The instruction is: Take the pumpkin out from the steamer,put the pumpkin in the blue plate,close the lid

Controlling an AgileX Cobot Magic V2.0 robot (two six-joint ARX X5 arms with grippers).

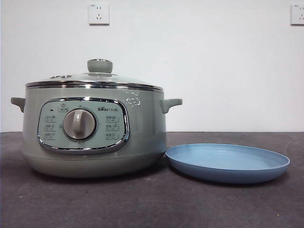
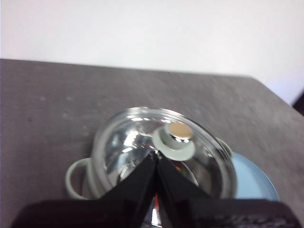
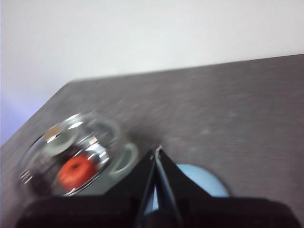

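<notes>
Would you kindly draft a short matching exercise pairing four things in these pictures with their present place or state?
Things:
1. lid
2. pumpkin
3. blue plate
4. left gripper

States:
A. bare, on the table beside the steamer
B. jaws shut, in front of the pot
C. seated on the pot's rim
D. inside the pot, seen through the glass

Pairs: 1-C, 2-D, 3-A, 4-B

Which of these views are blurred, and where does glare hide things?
Front view: sharp; light reflections on the lid, steamer and blue plate crisp. Left wrist view: mildly soft; bright glare across the glass lid hides most of the inside. Right wrist view: clearly blurred, edges smeared; the pumpkin shows only as an orange-red blob through the glass.
</notes>
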